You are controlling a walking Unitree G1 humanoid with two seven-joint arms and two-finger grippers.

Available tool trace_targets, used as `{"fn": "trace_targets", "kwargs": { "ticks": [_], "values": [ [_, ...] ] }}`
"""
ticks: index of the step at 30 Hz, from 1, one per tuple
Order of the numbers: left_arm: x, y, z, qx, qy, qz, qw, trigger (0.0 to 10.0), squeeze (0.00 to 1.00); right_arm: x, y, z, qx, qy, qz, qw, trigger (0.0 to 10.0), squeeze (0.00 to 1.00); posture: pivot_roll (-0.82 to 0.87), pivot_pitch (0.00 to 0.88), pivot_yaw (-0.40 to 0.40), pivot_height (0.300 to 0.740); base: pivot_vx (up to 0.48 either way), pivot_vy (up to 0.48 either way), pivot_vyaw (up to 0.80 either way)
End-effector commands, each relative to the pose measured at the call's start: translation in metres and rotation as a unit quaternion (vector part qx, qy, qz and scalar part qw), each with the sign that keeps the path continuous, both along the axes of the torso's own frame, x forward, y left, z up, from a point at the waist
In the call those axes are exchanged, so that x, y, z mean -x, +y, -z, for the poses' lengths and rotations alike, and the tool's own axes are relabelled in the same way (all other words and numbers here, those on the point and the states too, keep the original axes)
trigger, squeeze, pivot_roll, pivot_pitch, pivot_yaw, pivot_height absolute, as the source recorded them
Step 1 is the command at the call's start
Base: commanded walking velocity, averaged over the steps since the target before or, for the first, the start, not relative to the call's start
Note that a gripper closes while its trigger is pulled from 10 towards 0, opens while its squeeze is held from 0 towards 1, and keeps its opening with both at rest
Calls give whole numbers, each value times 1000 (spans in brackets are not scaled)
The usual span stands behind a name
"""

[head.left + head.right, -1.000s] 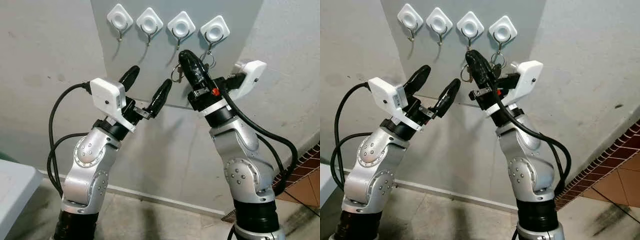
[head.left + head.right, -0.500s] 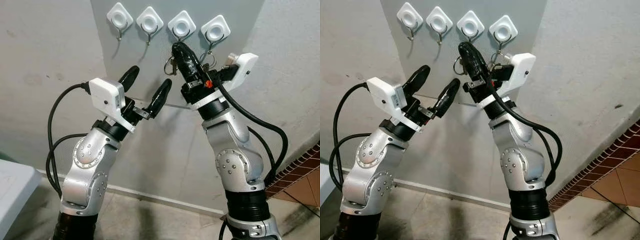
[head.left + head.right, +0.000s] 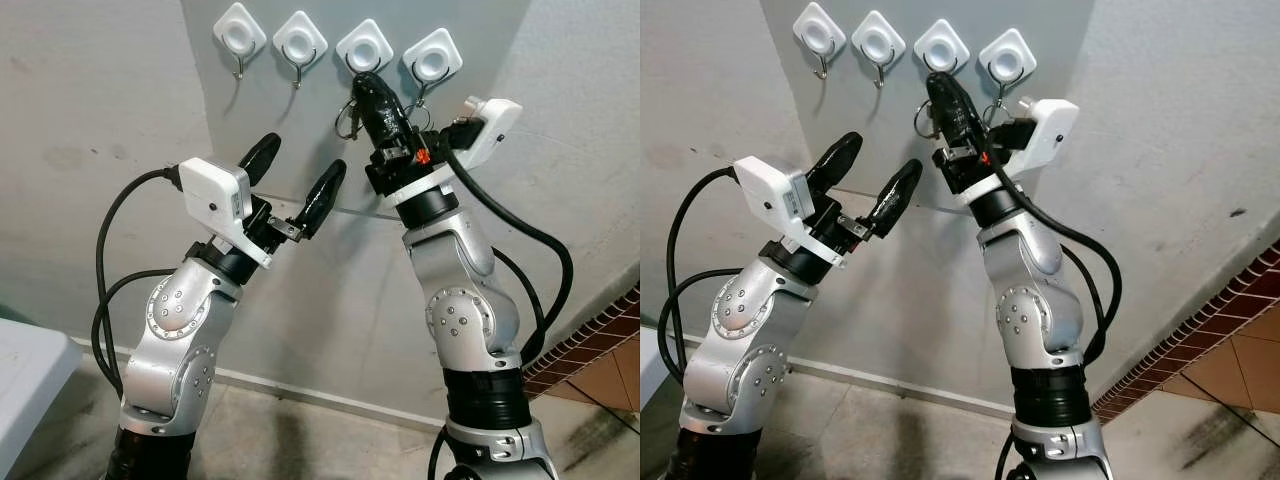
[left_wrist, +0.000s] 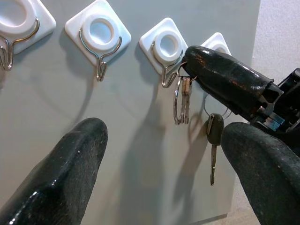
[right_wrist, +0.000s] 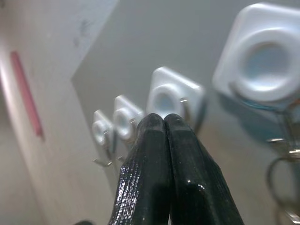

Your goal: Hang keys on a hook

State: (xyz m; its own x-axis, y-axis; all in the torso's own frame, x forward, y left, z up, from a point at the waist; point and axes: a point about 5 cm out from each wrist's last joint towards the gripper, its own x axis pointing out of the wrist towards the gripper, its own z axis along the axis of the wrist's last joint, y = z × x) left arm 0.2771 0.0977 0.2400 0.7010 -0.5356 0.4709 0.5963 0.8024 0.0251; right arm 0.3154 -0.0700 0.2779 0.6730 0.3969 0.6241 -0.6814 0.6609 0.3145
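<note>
The right gripper [image 3: 366, 88] has its two black fingers pressed together, pinching the ring of a set of keys [image 4: 182, 99] at their tip. The tip sits just below the third hook [image 4: 168, 70] counting from the panel's left edge, and the keys hang down from the fingers, close against the grey panel [image 3: 270, 130]. Whether the ring is already over the hook's wire cannot be told.

On the fourth hook [image 3: 431, 62], nearest the panel's right edge, another ring hangs with a single black-headed key [image 4: 214, 140] dangling from it.

The left gripper [image 3: 292, 183] is raised in front of the panel's lower edge, below the first two hooks [image 3: 269, 42], with its fingers spread wide and holding nothing.

All four hooks sit in a row along the panel's top edge, on white diamond-shaped bases.
</note>
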Motion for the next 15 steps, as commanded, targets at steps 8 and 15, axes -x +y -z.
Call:
{"fn": "trace_targets", "kwargs": {
  "ticks": [8,15],
  "values": [
    [4,-2,-4,1,-6,4,1000,10000,0,-2,1,-3,-11,1,0,1000,10000,0,163,105,-32,740,0,0,0],
    [4,-1,-4,2,-5,4,1000,10000,0,1,3,-3,-8,-8,-15,1000,10000,0,162,107,-33,740,0,0,0]
  ]
}}
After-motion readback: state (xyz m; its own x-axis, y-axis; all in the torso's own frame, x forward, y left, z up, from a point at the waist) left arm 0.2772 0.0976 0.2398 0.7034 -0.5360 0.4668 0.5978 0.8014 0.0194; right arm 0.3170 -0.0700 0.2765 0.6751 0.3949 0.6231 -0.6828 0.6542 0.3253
